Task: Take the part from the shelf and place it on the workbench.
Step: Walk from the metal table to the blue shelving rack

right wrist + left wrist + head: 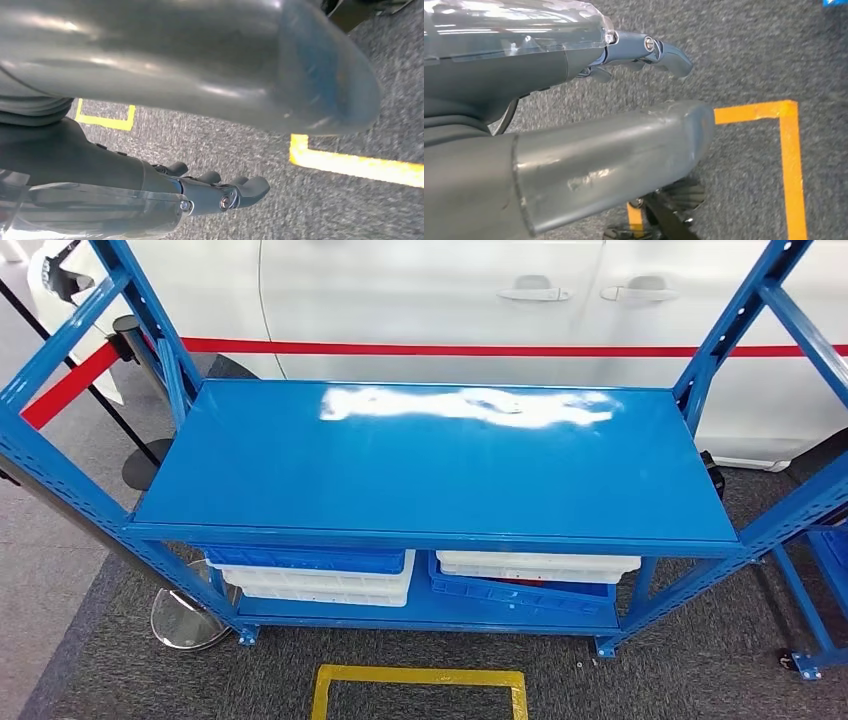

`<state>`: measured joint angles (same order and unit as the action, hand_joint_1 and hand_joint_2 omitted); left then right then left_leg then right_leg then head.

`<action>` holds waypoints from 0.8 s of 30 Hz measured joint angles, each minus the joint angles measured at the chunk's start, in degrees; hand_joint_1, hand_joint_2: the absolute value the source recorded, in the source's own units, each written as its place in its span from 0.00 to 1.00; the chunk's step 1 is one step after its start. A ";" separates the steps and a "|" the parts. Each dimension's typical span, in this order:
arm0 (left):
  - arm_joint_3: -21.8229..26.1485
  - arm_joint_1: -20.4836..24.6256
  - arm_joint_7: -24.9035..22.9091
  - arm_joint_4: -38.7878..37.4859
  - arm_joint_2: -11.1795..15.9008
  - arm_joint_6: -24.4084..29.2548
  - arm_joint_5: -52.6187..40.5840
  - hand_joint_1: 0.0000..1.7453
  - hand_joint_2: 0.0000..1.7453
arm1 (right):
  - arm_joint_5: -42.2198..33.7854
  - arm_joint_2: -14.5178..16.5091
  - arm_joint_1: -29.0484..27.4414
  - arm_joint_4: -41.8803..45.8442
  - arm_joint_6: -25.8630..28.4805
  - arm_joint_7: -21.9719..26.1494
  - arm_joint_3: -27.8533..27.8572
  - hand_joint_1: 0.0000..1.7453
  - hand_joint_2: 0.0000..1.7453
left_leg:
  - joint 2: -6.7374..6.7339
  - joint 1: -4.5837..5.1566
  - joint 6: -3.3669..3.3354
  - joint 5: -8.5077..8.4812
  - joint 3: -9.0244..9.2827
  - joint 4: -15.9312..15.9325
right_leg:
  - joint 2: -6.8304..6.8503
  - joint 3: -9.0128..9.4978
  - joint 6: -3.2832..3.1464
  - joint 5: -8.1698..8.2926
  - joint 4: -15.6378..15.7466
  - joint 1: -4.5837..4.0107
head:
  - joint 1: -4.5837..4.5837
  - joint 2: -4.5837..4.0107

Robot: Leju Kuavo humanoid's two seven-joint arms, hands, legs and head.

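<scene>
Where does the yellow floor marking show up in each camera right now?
Head view: yellow floor marking lies on the carpet at the bottom edge, in front of the blue shelf.
Left wrist view: its corner lies beyond the left hand.
Right wrist view: one corner and a bar, past the right hand.
Shared landmark: grey carpet.
</scene>
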<state>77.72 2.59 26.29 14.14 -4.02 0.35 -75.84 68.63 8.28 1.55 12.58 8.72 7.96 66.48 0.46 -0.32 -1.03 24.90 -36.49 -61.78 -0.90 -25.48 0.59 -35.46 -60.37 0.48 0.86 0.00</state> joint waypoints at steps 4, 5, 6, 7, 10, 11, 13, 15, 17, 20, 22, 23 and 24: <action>0.01 0.17 -0.26 0.00 0.00 0.32 -0.07 0.00 0.00 | 0.24 0.07 0.28 0.01 -0.04 0.00 0.07 0.00 0.00 | -0.24 -0.02 -1.11 0.64 1.10 1.05 | 0.37 -7.35 0.58 -4.58 -11.96 0.15 | -0.16 0.00; 0.01 0.15 -0.33 0.00 0.00 0.37 -0.10 0.00 0.00 | 0.32 0.08 0.21 0.01 -0.05 0.00 0.09 0.00 0.00 | -0.20 0.02 -1.22 0.89 1.35 1.05 | 0.39 -9.19 0.67 -4.43 -14.12 0.21 | -0.16 0.00; 0.01 0.10 -0.37 0.00 -0.01 0.39 -0.10 0.00 0.00 | 0.37 0.09 0.13 0.01 -0.05 0.00 0.14 0.00 0.00 | -0.10 0.05 -1.23 1.15 1.68 1.05 | 0.42 -10.06 0.68 -3.04 -14.19 0.25 | -0.17 0.00; 0.01 0.05 -0.38 0.00 -0.02 0.39 -0.07 0.00 0.00 | 0.39 0.09 0.07 0.01 -0.04 0.03 0.19 0.00 0.00 | 0.00 0.08 -1.19 1.37 2.09 1.05 | 0.44 -9.91 0.59 -0.65 -12.17 0.26 | -0.17 0.00; 0.00 0.03 -0.47 0.00 -0.19 0.31 -0.22 0.00 0.00 | 0.40 0.10 0.13 0.01 0.00 0.42 0.50 0.00 0.00 | 0.15 0.32 -0.64 1.94 2.99 0.95 | 0.48 -7.17 -0.24 5.78 -2.44 -0.05 | -0.22 0.00; -0.01 0.07 -0.56 0.00 -0.25 0.24 -0.34 0.00 0.00 | 0.42 0.12 0.24 0.01 0.00 0.63 0.63 0.00 0.00 | 0.16 0.39 -0.34 2.06 3.04 0.98 | 0.46 -6.72 -0.49 6.29 -0.77 -0.21 | -0.21 -0.01; -0.01 0.09 -0.79 0.01 -0.32 0.05 -0.51 0.00 0.00 | 0.46 0.21 0.40 0.01 -0.02 0.99 0.82 0.00 0.00 | 0.16 0.40 0.33 2.04 3.11 1.33 | 0.39 -6.54 -0.94 6.22 0.18 -0.28 | -0.17 0.00; 0.01 0.06 -0.91 0.05 -0.30 -0.12 -0.56 0.00 0.00 | 0.48 0.51 0.35 0.03 -0.04 1.13 0.88 0.00 0.00 | 0.06 0.36 1.01 2.50 3.06 1.02 | 0.48 -6.26 -1.52 6.65 0.97 0.08 | -0.12 0.00; 0.01 0.03 -0.93 0.10 -0.23 -0.17 -0.58 0.00 0.00 | 0.49 0.75 0.29 0.07 -0.03 1.15 0.90 0.00 0.00 | -0.05 0.13 1.69 5.14 1.49 -2.83 | 0.73 -6.05 -2.00 7.08 1.51 0.40 | 0.18 0.00; 0.01 -0.06 -1.02 0.13 -0.19 -0.19 -0.61 0.00 0.00 | 0.50 0.78 0.23 0.09 -0.02 1.15 0.93 0.00 0.00 | -0.10 -0.43 2.64 9.54 -2.65 -12.45 | 0.96 -6.10 -2.16 7.14 1.54 0.40 | 0.43 0.00; 0.01 -0.17 -1.07 0.17 -0.16 -0.20 -0.62 0.00 0.00 | 0.51 0.83 0.23 0.09 -0.04 1.15 0.95 0.00 0.00 | -0.12 -0.78 3.02 7.99 -1.94 -11.59 | 1.04 -6.00 -2.03 7.19 1.43 0.47 | 0.42 0.00; 0.01 -0.19 -1.07 0.20 -0.13 -0.20 -0.62 0.00 0.00 | 0.53 0.87 0.24 0.09 -0.05 1.15 0.95 0.00 0.00 | -0.14 -0.94 3.14 6.11 -0.14 -8.21 | 1.06 -5.93 -1.93 7.20 1.34 0.55 | 0.42 0.00; 0.01 -0.16 -1.07 0.22 -0.10 -0.21 -0.66 0.00 0.00 | 0.55 0.93 0.25 0.09 -0.05 1.16 0.95 0.00 0.00 | -0.14 -1.05 3.14 4.54 1.96 -4.09 | 1.07 -5.88 -1.73 7.21 1.23 0.62 | 0.43 0.00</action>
<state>77.72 2.42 25.22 14.37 -4.12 0.14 -76.49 69.18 9.21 1.80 12.68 8.66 9.13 67.43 0.32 -1.36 2.12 29.44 -34.53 -65.87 0.17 -31.35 -1.15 -28.25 -59.14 1.09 1.28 0.00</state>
